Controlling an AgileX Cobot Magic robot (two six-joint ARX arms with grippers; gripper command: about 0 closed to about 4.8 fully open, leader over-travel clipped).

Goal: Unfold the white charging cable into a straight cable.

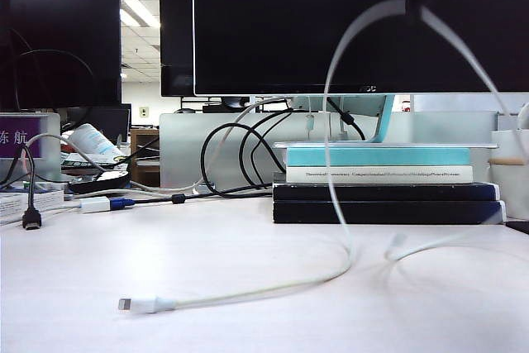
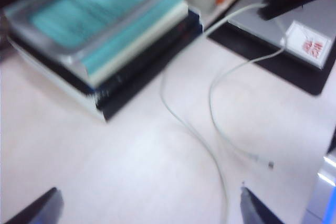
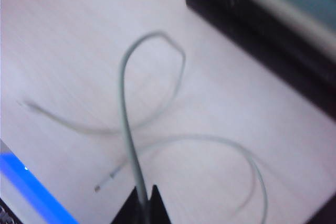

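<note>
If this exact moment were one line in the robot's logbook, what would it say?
right pincer: shut on white charging cable, lifted above table | left pincer: open, over table | cable: looped, not yet straight

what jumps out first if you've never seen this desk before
The white charging cable hangs in a tall loop from the right hand, shut on it high at the upper right of the exterior view, both strands dropping to the table. Behind it sits a stack of books under a dark monitor. The left hand hovers open over the table.

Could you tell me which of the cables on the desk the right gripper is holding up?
The white charging cable, pinched in the shut right gripper; unlike the black cables, it hangs in a loop.
</note>
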